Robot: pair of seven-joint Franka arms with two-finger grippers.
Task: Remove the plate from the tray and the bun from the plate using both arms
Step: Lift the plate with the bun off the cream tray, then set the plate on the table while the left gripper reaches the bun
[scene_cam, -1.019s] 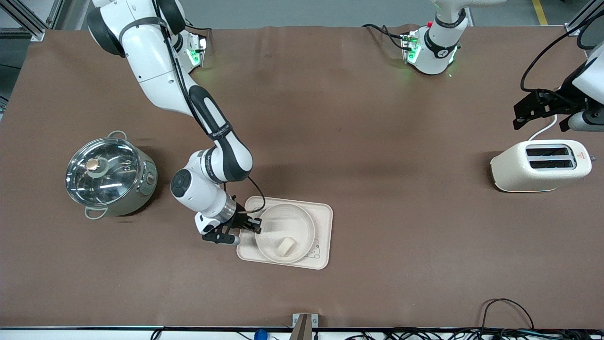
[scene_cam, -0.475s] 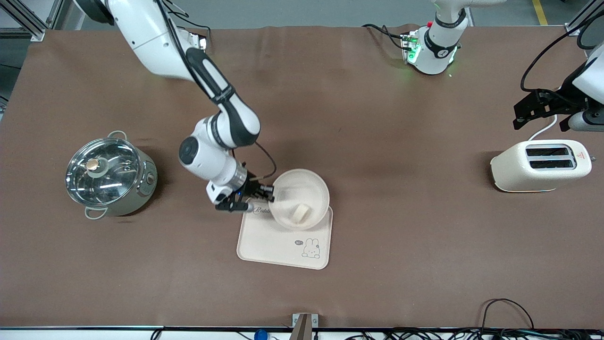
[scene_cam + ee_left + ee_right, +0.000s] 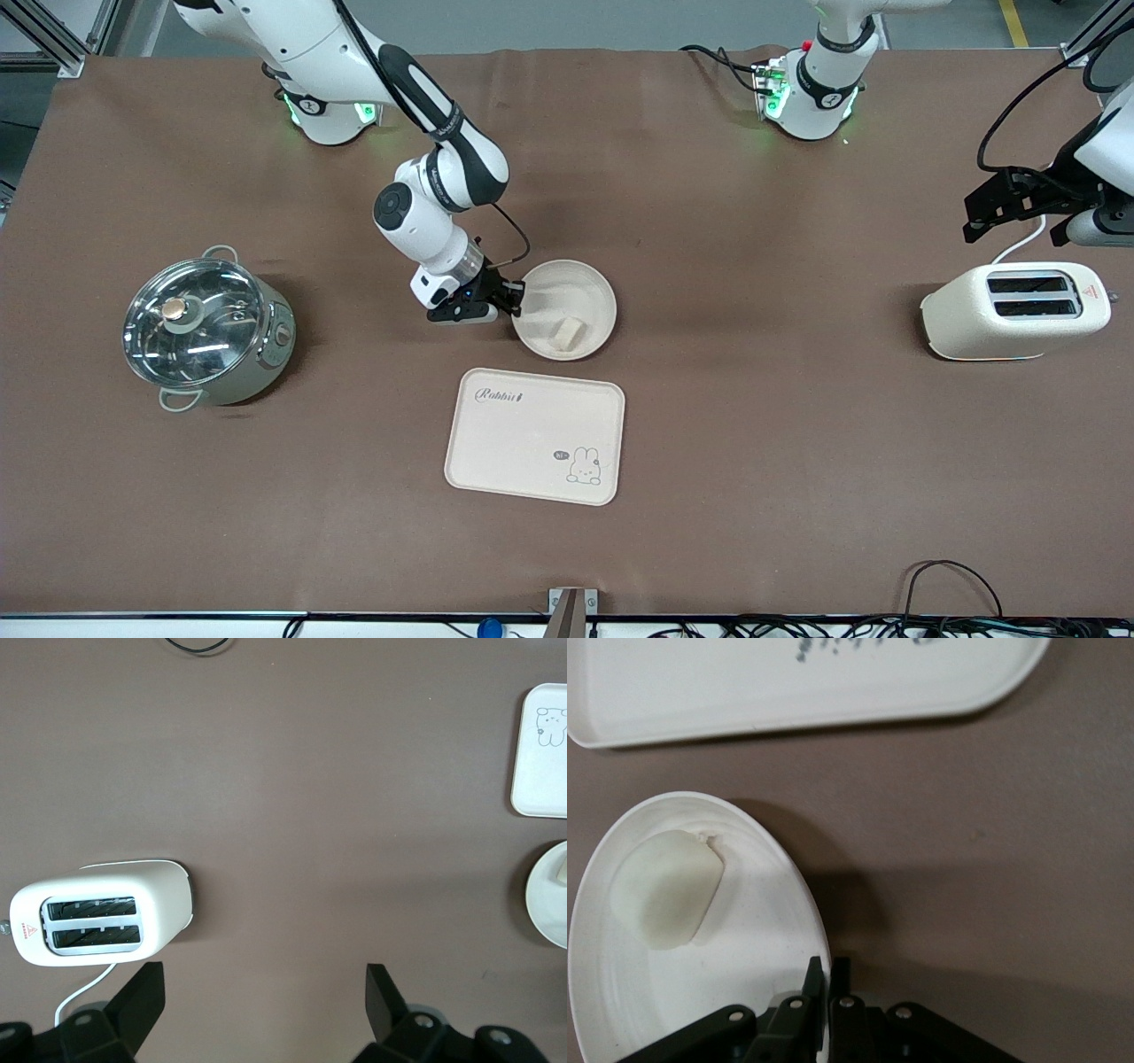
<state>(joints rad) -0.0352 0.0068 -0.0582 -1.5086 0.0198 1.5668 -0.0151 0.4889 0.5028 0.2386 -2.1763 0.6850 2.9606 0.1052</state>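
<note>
You have the right end effector (image 3: 512,299) pinching the rim of the plate (image 3: 585,292), its fingers pressed together on the edge toward the right arm's end of the table (image 3: 753,443), and the plate sits farther from the front camera than the cream tray (image 3: 523,443), apart from it. The bun (image 3: 567,331) lies inside the plate, on the part of it nearest the tray. Your left end effector (image 3: 264,988) hangs with its fingers spread wide over the table near the toaster (image 3: 1015,310), holding nothing, while that arm waits.
</note>
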